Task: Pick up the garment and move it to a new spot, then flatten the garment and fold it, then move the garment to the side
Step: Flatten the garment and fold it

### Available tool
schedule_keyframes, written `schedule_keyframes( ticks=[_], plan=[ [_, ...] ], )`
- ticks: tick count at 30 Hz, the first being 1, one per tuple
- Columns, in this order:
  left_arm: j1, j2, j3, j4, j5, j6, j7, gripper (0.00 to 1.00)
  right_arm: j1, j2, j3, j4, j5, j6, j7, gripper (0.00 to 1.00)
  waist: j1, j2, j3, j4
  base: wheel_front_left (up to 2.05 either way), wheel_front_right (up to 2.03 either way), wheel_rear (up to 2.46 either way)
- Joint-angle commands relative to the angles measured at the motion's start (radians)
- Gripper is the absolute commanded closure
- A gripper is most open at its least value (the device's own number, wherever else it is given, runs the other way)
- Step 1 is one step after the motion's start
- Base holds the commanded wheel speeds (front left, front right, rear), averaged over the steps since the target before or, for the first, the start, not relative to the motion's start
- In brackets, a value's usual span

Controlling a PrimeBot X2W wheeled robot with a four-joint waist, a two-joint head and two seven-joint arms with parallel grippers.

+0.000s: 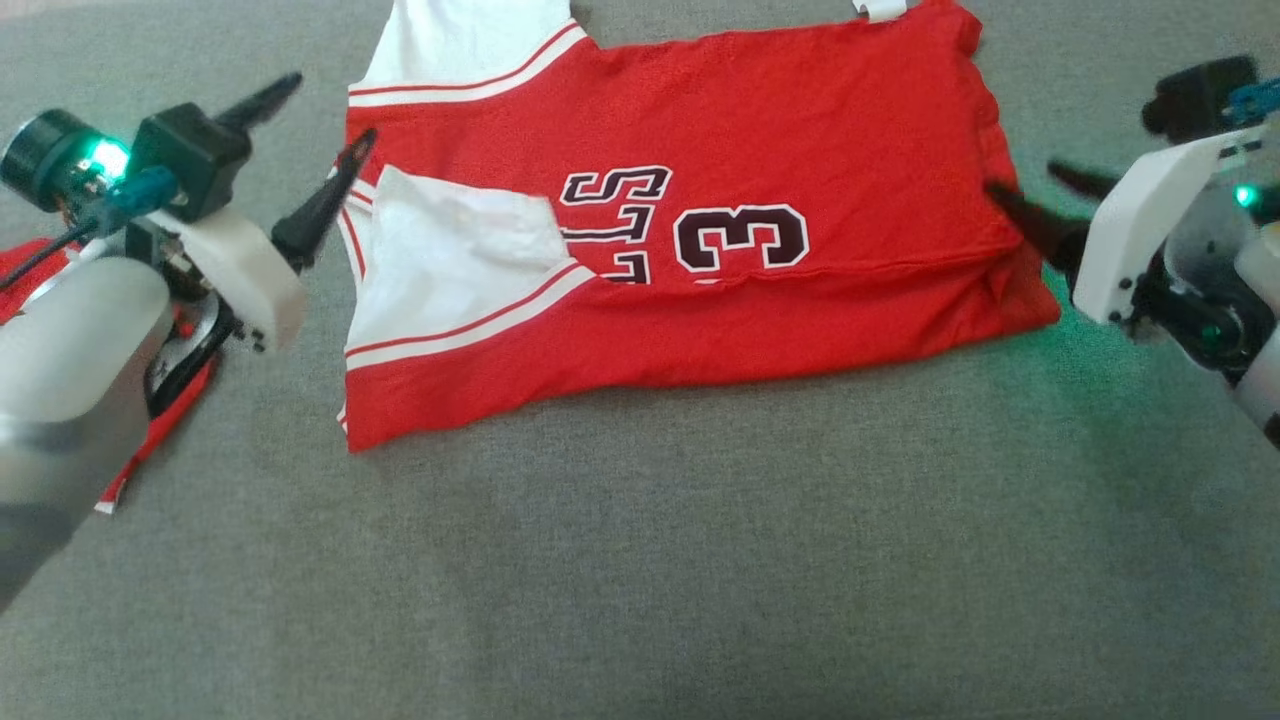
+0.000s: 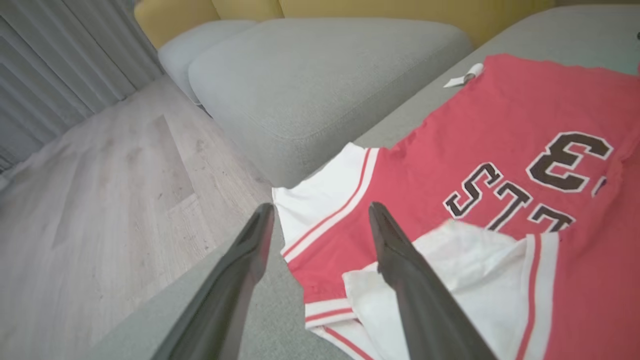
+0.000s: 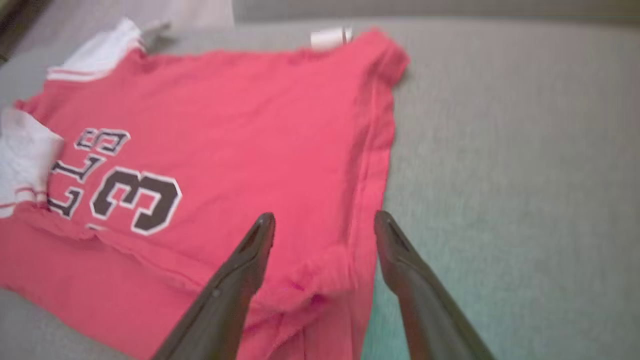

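Note:
The garment [image 1: 700, 170] is a red jersey with white sleeves and a dark "3", lying folded lengthwise on the grey cushion [image 1: 640, 560]. My left gripper [image 1: 332, 107] hovers at its left edge, open, with one finger over the white sleeve [image 2: 480, 270]. Seen from the left wrist, the left gripper [image 2: 322, 207] holds nothing and the garment [image 2: 500, 140] spreads to the right. My right gripper [image 1: 1020, 177] stands open at the garment's right edge. From the right wrist, the right gripper [image 3: 325, 215] straddles the garment's [image 3: 250, 115] hem, and nothing is pinched.
Another piece of red cloth [image 1: 165, 410] lies under my left forearm at the cushion's left edge. A white tag [image 1: 885, 8] sticks out at the garment's far edge. Beyond the cushion are a wooden floor [image 2: 100, 175], a second grey cushion [image 2: 310, 80] and a yellow backrest [image 2: 350, 7].

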Motion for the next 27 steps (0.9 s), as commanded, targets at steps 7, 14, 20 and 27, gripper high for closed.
schedule_keyframes(
  ticks=[7, 14, 20, 27],
  plan=[
    [0.043, -0.001, 0.203, -0.045, -0.031, 0.135, -0.116, 0.00, 0.023, 0.012, -0.084, -0.023, -0.044, 0.007, -0.361, 0.00, -0.0001, 0.0000, -0.058, -0.002, 0.00, 0.00, 0.00],
    [0.306, -0.017, 0.518, -0.325, 0.033, 0.269, -0.118, 0.00, 0.118, 0.080, -0.198, 0.052, -0.164, 0.007, -0.553, 0.00, -0.0001, 0.0000, -0.135, -0.007, 0.00, 0.00, 0.00],
    [0.570, -0.125, 0.725, -0.501, 0.171, 0.328, -0.118, 0.00, 0.323, 0.152, -0.575, -0.068, -0.478, 0.007, -0.555, 0.00, -0.0001, 0.0000, -0.172, 0.005, 0.00, 0.00, 0.00],
    [0.764, -0.275, 0.854, -0.551, 0.310, 0.297, -0.118, 0.00, 0.619, 0.301, -0.900, -0.233, -0.768, 0.007, -0.555, 0.00, -0.0001, 0.0000, -0.193, 0.024, 0.00, 0.00, 0.00]
  ],
)
